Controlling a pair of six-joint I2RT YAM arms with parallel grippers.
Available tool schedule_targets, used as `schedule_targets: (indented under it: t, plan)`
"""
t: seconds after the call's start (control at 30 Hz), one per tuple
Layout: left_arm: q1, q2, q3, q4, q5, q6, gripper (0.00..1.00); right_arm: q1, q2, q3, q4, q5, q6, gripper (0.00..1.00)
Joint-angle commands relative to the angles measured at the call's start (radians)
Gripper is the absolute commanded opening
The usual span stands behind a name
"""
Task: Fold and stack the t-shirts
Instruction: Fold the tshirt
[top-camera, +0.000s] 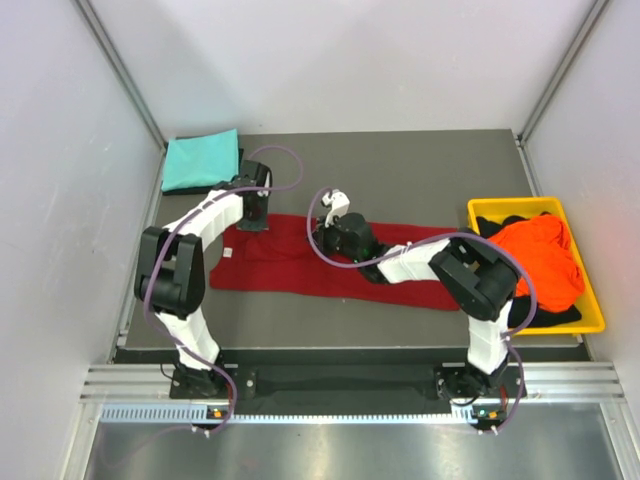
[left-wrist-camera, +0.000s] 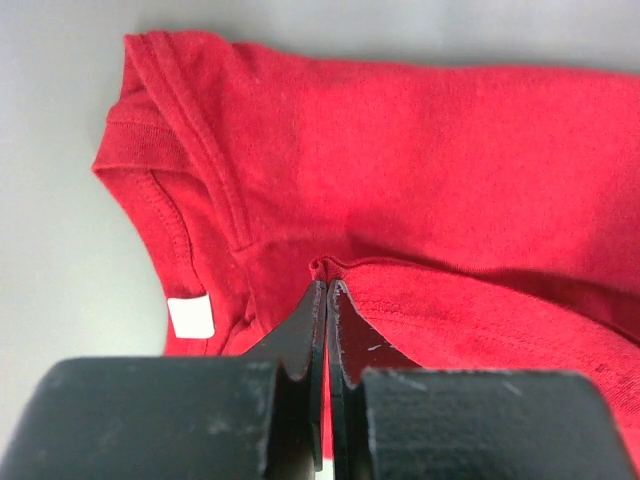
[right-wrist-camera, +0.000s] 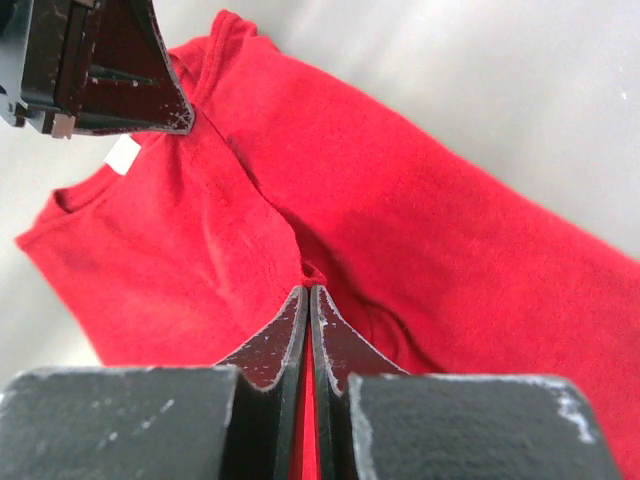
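Pinching the dark red t-shirt at the table middle, left gripper and right gripper both clench its cloth.

I can read no words, numbers or brand marks anywhere. The only label is a small white tag in the dark red t-shirt neck, at nine o'clock from my left gripper; it looks blank.

Bright, even overhead light; soft shadows on the desk, a darker one along a fold of the dark red t-shirt. Wrist views blur slightly far off.
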Motion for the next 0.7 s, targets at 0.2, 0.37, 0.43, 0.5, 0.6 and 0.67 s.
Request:
schedule_targets:
  t: [0.2, 0.37, 0.43, 0.5, 0.6, 0.67]
  plan:
    - [0.012, 0.079, 0.152, -0.028, -0.053, -0.052, 0.0, -0.053, 0.038, 0.113, -0.027, -0.002, -0.092, 0.01]
    - [0.018, 0.157, 0.246, -0.109, -0.073, -0.083, 0.0, -0.064, 0.021, 0.129, -0.073, -0.026, -0.103, 0.17]
    - [0.017, 0.181, 0.287, -0.155, -0.114, -0.099, 0.23, -0.065, 0.01, 0.154, -0.141, -0.039, -0.103, 0.23]
    - [0.017, 0.171, 0.283, -0.165, -0.171, -0.094, 0.42, -0.064, -0.005, 0.15, -0.169, -0.042, -0.086, 0.31]
    - [0.018, 0.1, 0.226, -0.13, -0.193, -0.078, 0.5, -0.065, -0.049, 0.114, -0.203, -0.053, -0.048, 0.4]
    - [0.018, 0.039, 0.186, -0.116, -0.164, -0.067, 0.5, -0.065, -0.083, 0.074, -0.206, -0.057, -0.013, 0.43]
